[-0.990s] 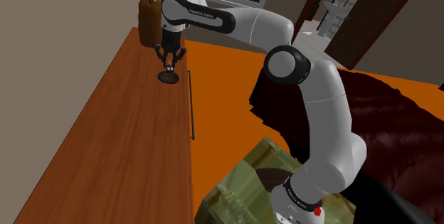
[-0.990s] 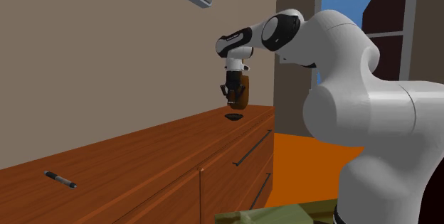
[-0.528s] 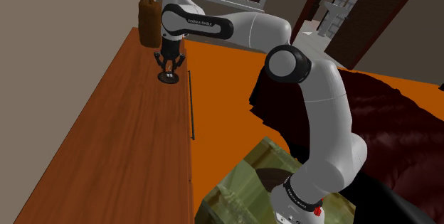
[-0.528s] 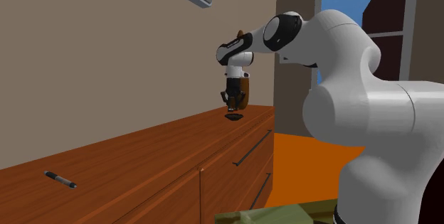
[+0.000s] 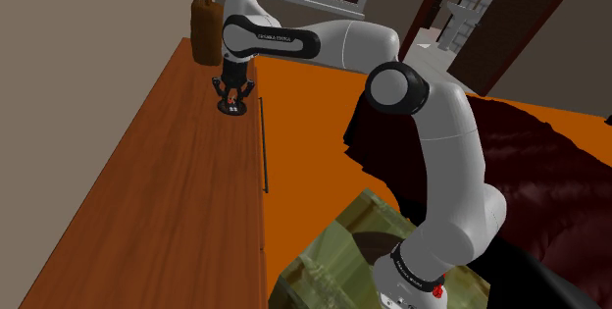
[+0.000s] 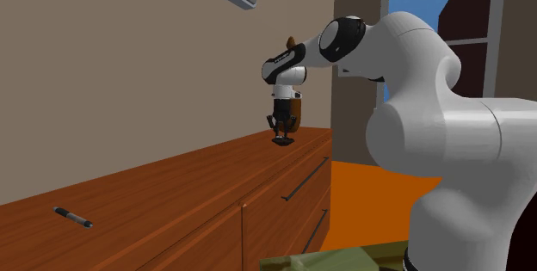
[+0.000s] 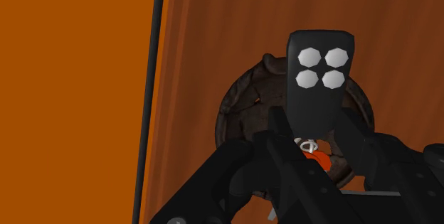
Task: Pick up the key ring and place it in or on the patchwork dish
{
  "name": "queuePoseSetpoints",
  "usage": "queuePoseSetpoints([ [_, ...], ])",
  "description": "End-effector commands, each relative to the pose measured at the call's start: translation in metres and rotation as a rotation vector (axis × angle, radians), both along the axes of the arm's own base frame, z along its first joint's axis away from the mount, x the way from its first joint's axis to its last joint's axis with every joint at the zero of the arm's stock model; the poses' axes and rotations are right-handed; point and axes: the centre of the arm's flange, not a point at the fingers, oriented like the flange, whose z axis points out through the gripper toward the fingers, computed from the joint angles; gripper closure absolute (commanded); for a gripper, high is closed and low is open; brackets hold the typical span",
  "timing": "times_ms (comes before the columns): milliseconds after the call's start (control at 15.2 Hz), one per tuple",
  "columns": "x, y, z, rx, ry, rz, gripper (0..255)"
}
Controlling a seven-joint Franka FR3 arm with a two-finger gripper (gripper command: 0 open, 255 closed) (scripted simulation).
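The pincer (image 7: 314,160) points straight down and is closed narrowly on the key ring (image 7: 319,80). Its 2 black fingers (image 7: 279,134) press the sides of a black fob with 4 pale hexagonal buttons. A small silver ring and an orange tag sit between the fingers at the fob's near end. The fob juts past the fingertips, directly above the patchwork dish (image 7: 238,119), which is round and dark brown with mottled panels. In the shoulder view the pincer (image 5: 232,94) hangs just over the dish (image 5: 233,110); I cannot tell whether the fob touches it. The second exterior view shows the pincer (image 6: 281,128) equally low over the dish (image 6: 281,141).

The dish rests on a reddish wooden dresser (image 5: 167,189), near its front edge. Just beside the dish, along the dresser's front, runs a long dark handle (image 5: 264,145). Beyond the dish, at the dresser's far end, stands a brown vessel (image 5: 205,30) with a thin neck. Well apart from the dish, toward the second exterior view's left, a dark pen (image 6: 72,217) lies on the dresser top. An orange floor (image 5: 304,150) spreads past the dresser on the handle's side of the dish.
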Motion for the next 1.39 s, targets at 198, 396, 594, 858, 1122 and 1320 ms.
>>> queuePoseSetpoints([
  [198, 0.000, 0.000, 0.000, 0.000, 0.000, 0.000, 0],
  [396, 0.000, 0.000, 0.000, 0.000, 0.000, 0.000, 0],
  [594, 0.001, 0.000, 0.013, 0.000, 0.000, 0.000, 0],
  [858, 0.002, -0.002, 0.050, 0.000, 0.000, 0.000, 0],
  [1122, 0.002, -0.002, 0.050, 0.000, 0.000, 0.000, 0],
  [1320, 0.002, -0.002, 0.050, 0.000, 0.000, 0.000, 0],
])
